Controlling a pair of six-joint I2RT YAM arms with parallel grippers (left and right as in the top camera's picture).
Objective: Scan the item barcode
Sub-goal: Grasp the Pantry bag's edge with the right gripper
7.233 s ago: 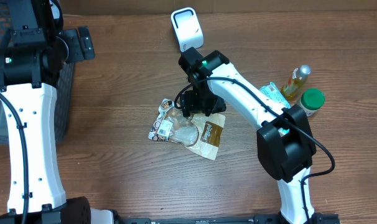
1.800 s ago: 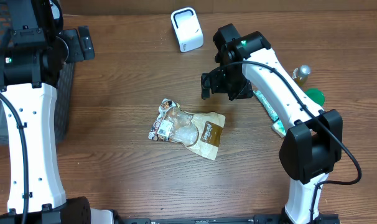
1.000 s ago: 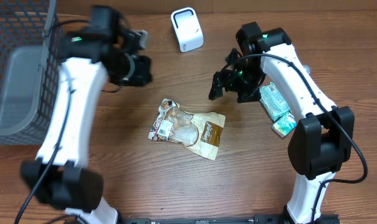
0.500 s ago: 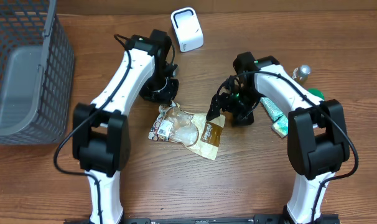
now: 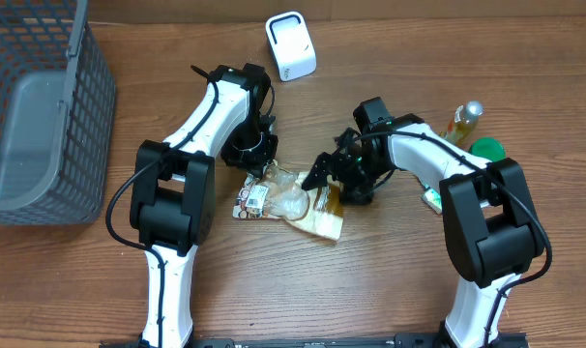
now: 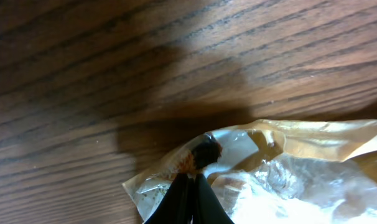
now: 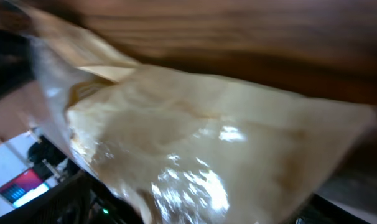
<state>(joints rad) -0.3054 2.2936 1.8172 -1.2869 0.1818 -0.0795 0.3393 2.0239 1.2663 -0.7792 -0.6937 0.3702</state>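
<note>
Within the last second both arms have been brought to the pouch (image 5: pixel 291 201) lying mid-worktop (image 5: pixel 390 280): the left gripper (image 5: pixel 261 165), jaws together, is pressed on its upper-left corner, and the right gripper (image 5: pixel 323 177), jaws wide apart, is set at its right end; a lift toward the scanner (image 5: pixel 290 44) is judged near

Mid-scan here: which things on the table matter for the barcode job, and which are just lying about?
Job: snack pouch; white scanner; left hand; right hand.
Lying about: grey wire basket; yellow bottle; green-lidded jar; teal packet.
</note>
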